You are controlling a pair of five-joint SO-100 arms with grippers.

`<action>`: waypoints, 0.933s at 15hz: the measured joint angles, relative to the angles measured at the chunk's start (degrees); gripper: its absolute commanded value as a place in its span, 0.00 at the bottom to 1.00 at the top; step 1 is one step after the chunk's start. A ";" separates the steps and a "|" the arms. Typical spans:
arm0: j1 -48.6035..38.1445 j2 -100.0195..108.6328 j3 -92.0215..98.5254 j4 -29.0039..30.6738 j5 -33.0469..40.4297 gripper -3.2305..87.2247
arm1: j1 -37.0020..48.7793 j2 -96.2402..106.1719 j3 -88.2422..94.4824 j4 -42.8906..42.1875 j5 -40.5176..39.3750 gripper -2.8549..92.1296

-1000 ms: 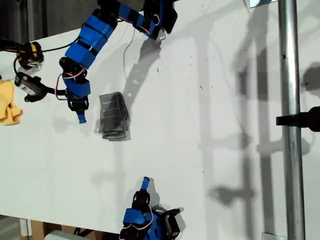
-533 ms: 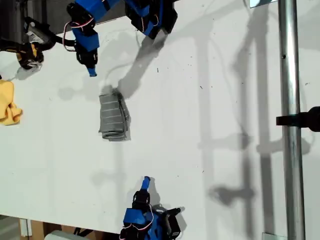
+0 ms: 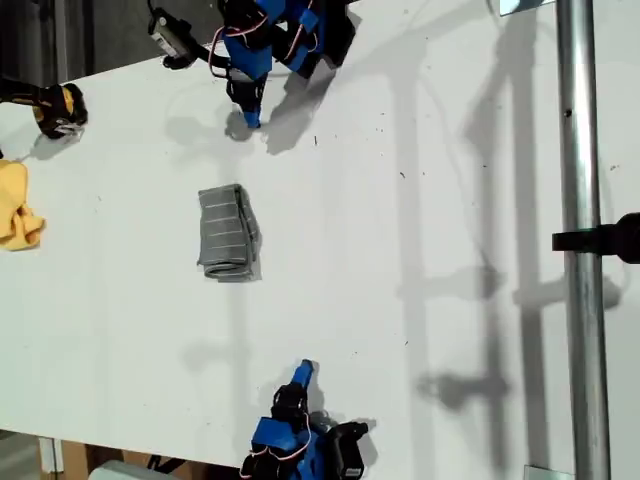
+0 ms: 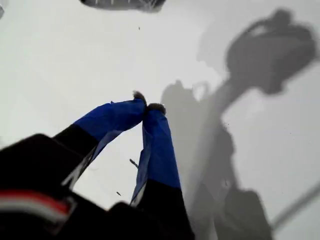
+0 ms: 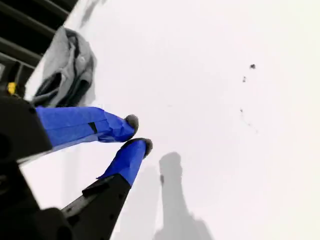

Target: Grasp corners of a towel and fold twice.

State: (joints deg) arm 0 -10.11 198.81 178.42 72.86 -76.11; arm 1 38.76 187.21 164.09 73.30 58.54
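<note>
- Grey striped towel [image 3: 228,233] lies folded into a small upright rectangle on the white bench [image 3: 420,330], left of centre in the exterior view. Its lower end is bunched into a thicker roll. The separate corners cannot be made out.
- My first gripper [image 3: 251,120] hangs over the bench at the upper left of the exterior view. It is above the towel in the frame and well apart from it.
- First wrist view: the blue-taped tips of my first gripper [image 4: 148,102] meet, with nothing between them. The towel [image 4: 122,4] is only a sliver at the frame edge.
- My second gripper [image 3: 304,371] sits near the bottom edge of the exterior view, below the towel and well apart from it.
- Second wrist view: the tips of my second gripper [image 5: 137,132] are nearly together, with a thin slit of bench between them. I cannot tell if they are fully closed. They hold nothing, and the towel [image 5: 67,65] lies beyond them near the bench edge.
- Yellow cloth [image 3: 15,210] rests at the far left edge of the exterior view, clear of the towel.
</note>
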 measured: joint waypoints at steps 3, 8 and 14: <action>0.00 0.00 0.00 0.79 6.59 0.09 | -0.97 0.70 2.81 3.34 6.24 0.03; 0.09 0.00 0.00 0.79 20.92 0.09 | -10.81 1.32 2.81 5.98 7.21 0.04; 0.00 0.00 0.00 0.79 21.27 0.09 | -17.31 1.32 2.81 6.15 7.21 0.04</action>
State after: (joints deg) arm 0 -10.11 198.81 178.42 73.65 -54.84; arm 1 21.45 188.53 166.90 79.45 65.74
